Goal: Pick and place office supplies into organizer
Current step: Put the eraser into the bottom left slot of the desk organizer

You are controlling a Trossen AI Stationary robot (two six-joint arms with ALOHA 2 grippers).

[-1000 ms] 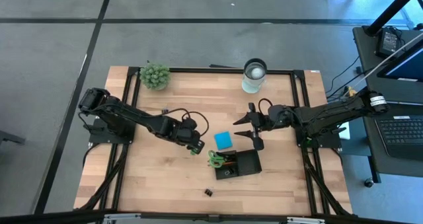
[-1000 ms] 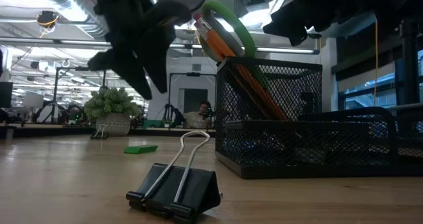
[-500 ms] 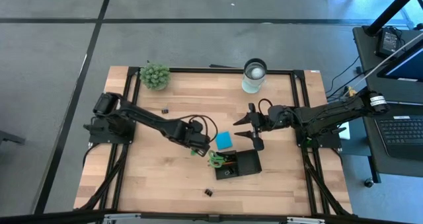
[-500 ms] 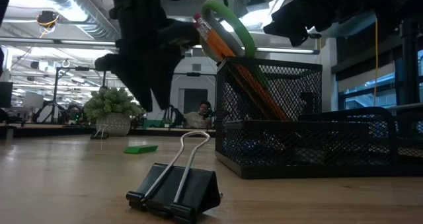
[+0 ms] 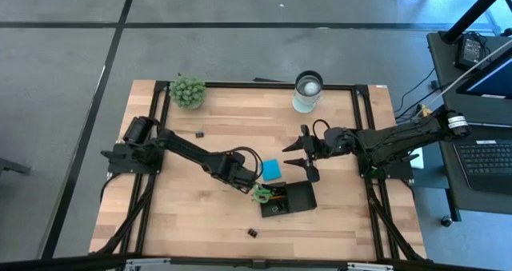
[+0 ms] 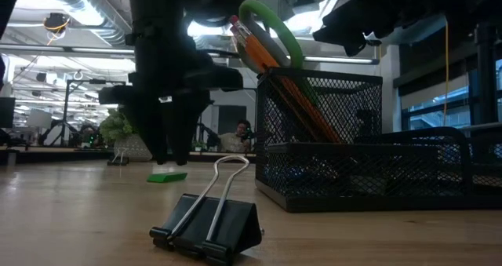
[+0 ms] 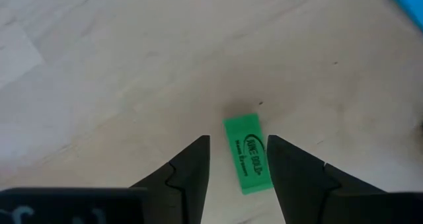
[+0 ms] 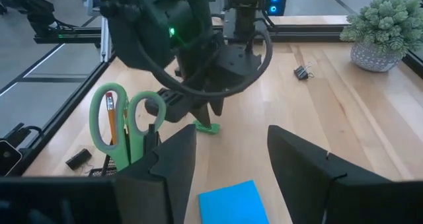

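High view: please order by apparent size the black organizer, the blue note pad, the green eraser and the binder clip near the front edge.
1. Organizer, largest.
2. Blue note pad.
3. Binder clip.
4. Green eraser: unsure, since the left gripper hides it in this view.

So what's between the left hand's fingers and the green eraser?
Nothing. In the left wrist view the left hand hangs open over the green eraser, with only bare wooden table around it.
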